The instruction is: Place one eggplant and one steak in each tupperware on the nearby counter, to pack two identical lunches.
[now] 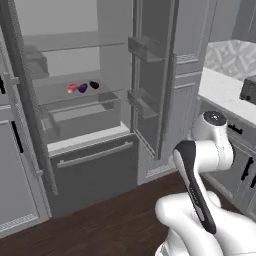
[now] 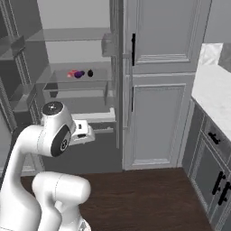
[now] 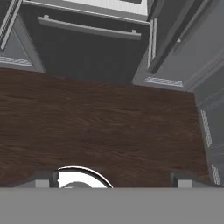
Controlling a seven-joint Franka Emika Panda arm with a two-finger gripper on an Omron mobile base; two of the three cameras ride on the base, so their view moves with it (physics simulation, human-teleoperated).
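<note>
Eggplant [image 1: 82, 88] sits at 11 o'clock on the fridge shelf [image 1: 75, 100]; tool [image 3: 113, 181] is wide open, empty, so I'd approach level, clearing the door bins [image 1: 143, 102].

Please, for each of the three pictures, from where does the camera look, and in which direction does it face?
Left base view: behind the arm's left, facing the open fridge; the arm rises at lower right.
Right base view: behind the arm's right, facing the fridge and a tall cabinet; the arm rises at lower left.
Hand view: on the hand, facing down at the wooden floor; the open gripper has its tips at the bottom.
Shared: both base views show the food items on the fridge shelf.
</note>
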